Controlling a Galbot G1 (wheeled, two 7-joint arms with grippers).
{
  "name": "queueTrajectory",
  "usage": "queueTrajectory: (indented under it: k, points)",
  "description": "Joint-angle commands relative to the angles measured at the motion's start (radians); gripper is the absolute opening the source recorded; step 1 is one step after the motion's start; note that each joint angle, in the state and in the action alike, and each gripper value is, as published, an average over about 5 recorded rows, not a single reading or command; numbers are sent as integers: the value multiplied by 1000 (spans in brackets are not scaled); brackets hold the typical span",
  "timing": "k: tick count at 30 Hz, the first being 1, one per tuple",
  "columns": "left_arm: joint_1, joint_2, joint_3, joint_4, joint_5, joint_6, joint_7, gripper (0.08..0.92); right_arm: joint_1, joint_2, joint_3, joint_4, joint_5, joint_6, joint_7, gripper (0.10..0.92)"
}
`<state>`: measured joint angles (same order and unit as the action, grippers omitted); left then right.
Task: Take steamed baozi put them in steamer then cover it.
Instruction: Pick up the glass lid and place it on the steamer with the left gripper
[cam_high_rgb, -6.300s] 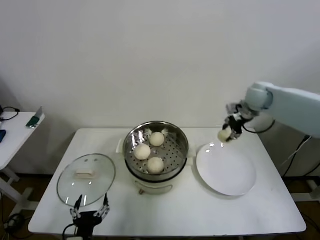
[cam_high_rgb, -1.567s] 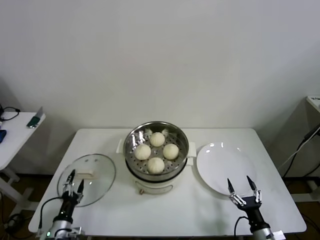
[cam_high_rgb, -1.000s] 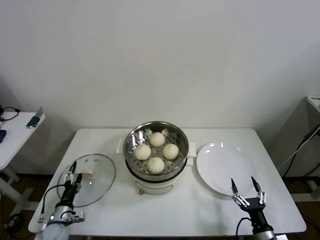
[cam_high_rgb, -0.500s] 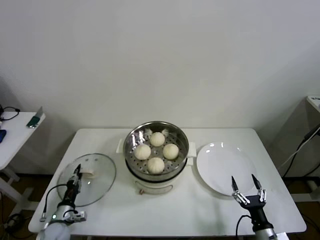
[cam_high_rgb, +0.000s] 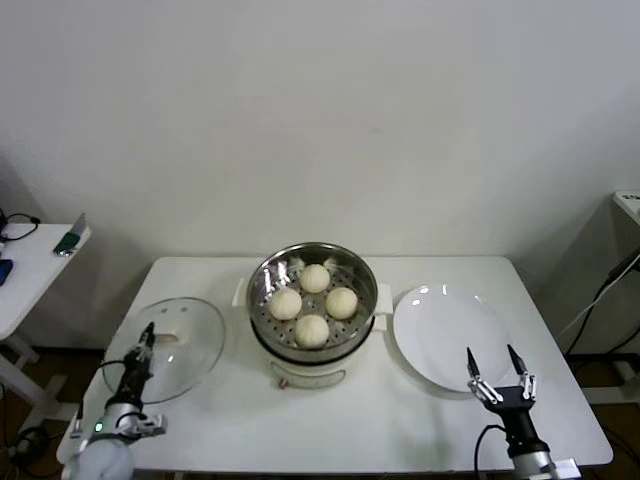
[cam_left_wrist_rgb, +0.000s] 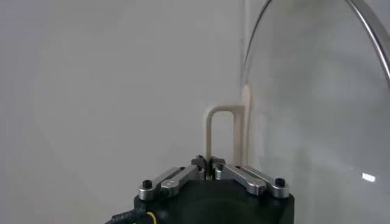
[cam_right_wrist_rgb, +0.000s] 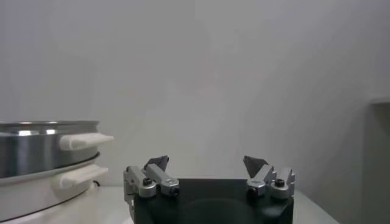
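Several cream-white steamed baozi (cam_high_rgb: 314, 303) lie on the perforated tray inside the steel steamer (cam_high_rgb: 366, 276) at the table's middle. The clear glass cover (cam_high_rgb: 178, 345) is at the front left, tilted with one edge raised. My left gripper (cam_high_rgb: 144, 342) is shut on its cream handle. In the left wrist view the gripper (cam_left_wrist_rgb: 209, 161) pinches one leg of the arched handle (cam_left_wrist_rgb: 222, 111), and the glass of the cover (cam_left_wrist_rgb: 317, 103) stands beside it. My right gripper (cam_high_rgb: 497, 374) waits open at the front right, by the plate. The right wrist view shows it (cam_right_wrist_rgb: 207, 163) with nothing between its fingers, and the steamer (cam_right_wrist_rgb: 36, 143) off to one side.
A flat white plate (cam_high_rgb: 450, 335) with nothing on it lies right of the steamer. A small side table (cam_high_rgb: 25, 270) with a few items stands beyond the table's left edge. A plain wall runs behind the table.
My left gripper has closed on the cover's handle, and the cover has shifted a little to the left and tipped up. The right gripper has moved lower and toward the front, and opened wider.
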<state>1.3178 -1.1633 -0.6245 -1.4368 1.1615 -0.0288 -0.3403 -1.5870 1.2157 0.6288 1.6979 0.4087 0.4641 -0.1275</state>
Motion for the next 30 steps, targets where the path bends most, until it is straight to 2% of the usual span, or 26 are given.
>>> queueTrajectory:
  k: [1,7,12,15,21,25,30]
  points:
    - [79,124,-16,-393,-237,142,145,138,5,0,6,-1,-21,-10,16,823]
    - [67,216,0,-588,-302,335,285,138,17,3,9,-11,-45,-19,33,823]
    - [4,216,104,-695,-297,502,364,138,32,6,4,-22,-59,-18,36,823]
    - [-55,184,195,-725,-257,579,401,138,43,10,1,-29,-66,-15,37,823]
    - [-173,81,382,-746,-81,700,525,138,66,22,-7,-38,-82,-11,39,823]
    - [-232,9,496,-730,58,739,600,138,77,23,-12,-47,-85,-8,41,823]
    - [-265,-124,599,-677,206,752,649,138,88,16,-13,-58,-82,-1,45,823]
